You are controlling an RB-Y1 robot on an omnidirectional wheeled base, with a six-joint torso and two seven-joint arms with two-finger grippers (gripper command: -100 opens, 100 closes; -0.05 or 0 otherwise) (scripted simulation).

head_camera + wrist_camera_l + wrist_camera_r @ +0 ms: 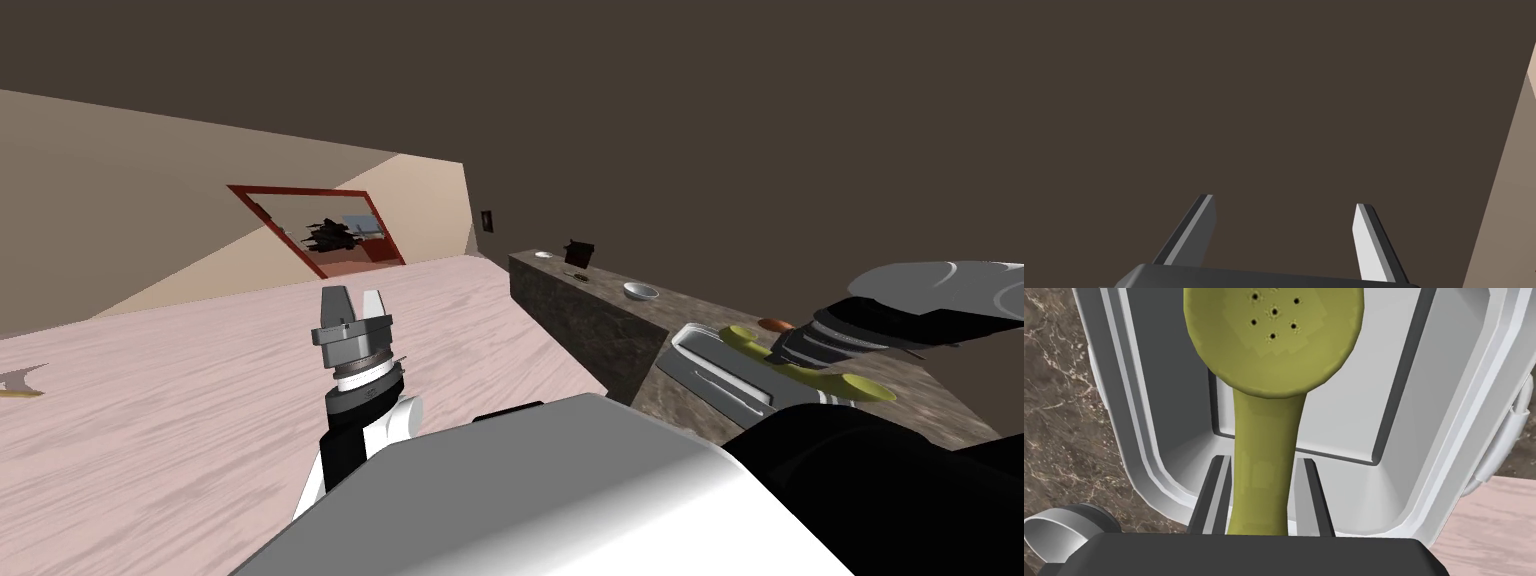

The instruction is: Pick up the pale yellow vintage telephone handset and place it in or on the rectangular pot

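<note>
Dark brown veined stone counter (590, 315) runs along your right side, above a pale pink wood-grain floor (200, 400). At its near end, your right gripper (1265, 460) is pinching the olive-yellow telephone handset (1274, 338) by its thin handle, with one finger (1215, 498) pressed to each side. The handset's perforated round cup sits over the inside of the rectangular pot (1139, 438), a white and light grey vessel with rounded corners and a curved handle on its side. You cannot tell whether the handset touches the pot's bottom. From your head camera, the handset lies slantwise over the pot, and its other cup reaches past the pot's near end. The pot stands on the counter close to the edge, with the floor showing just past it.

Your left gripper (351, 297) is raised in front of your chest, well apart from the counter. It points upward with its two fingers spread and nothing between them.

Farther along the counter, a small brown-orange thing (772, 325) lies just beyond the handset. After that come a small white bowl (641, 291) and then a dark boxy object (578, 252) near the far end. On the far beige wall, a red-framed picture (320, 232) hangs at a slant that the whole view shares. A small dark wall plate (487, 220) sits to its right.
</note>
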